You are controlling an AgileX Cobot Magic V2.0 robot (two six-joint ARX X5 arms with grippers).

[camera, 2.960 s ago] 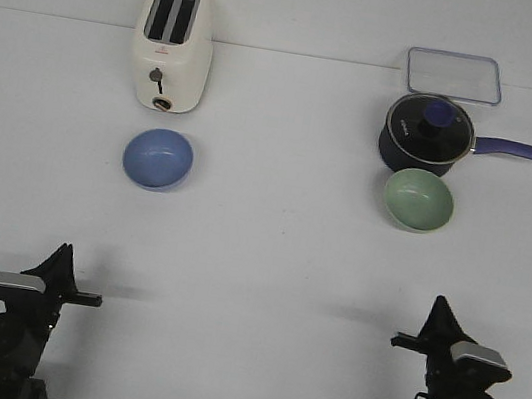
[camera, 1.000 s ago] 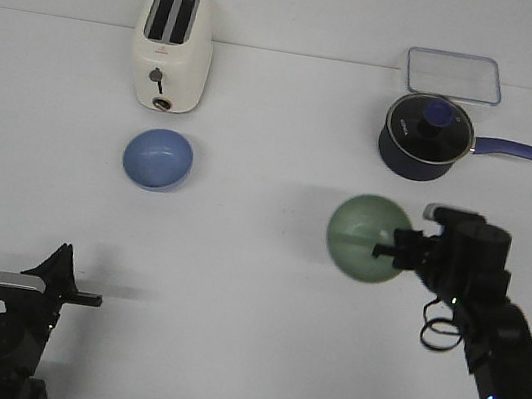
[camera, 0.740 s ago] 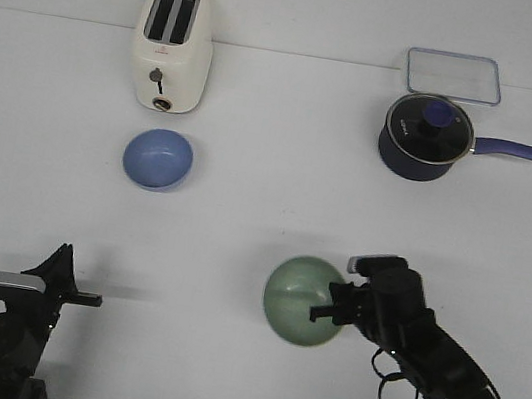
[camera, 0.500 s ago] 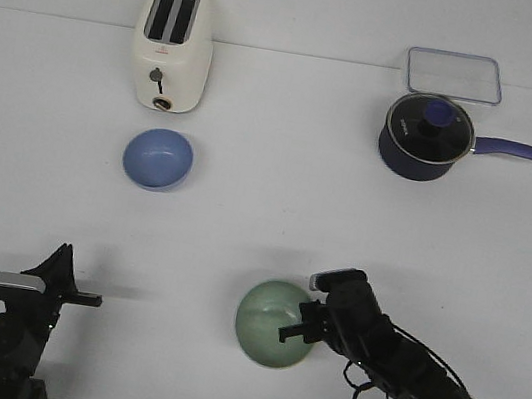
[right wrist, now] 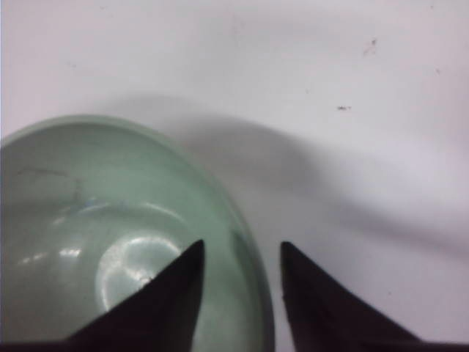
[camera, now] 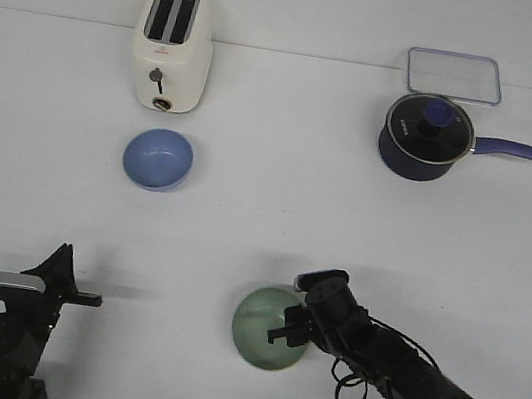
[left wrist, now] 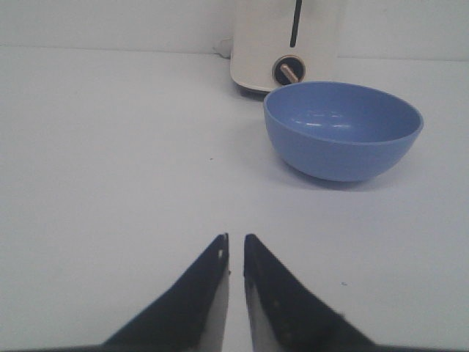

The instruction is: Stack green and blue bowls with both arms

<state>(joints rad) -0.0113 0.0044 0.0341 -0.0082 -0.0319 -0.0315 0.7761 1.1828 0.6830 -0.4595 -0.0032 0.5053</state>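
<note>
The pale green bowl [camera: 261,328] sits upright on the table near the front, middle. My right gripper [camera: 283,332] is at its right rim. In the right wrist view the gripper [right wrist: 239,249] is open, one finger inside the green bowl [right wrist: 110,235] and one outside, with a gap to the rim. The blue bowl [camera: 158,158] stands at the back left, in front of the toaster. My left gripper [camera: 93,301] is parked at the front left, shut and empty. In the left wrist view it [left wrist: 236,238] points toward the blue bowl [left wrist: 343,129], well short of it.
A cream toaster [camera: 172,47] stands behind the blue bowl. A dark navy saucepan [camera: 426,136] with a lid and a long handle is at the back right, with a clear lidded container [camera: 454,74] behind it.
My right arm took the green bowl from beside the saucepan, carried it left and toward the front, and brought it down onto the table. The left arm and the blue bowl have not moved.
</note>
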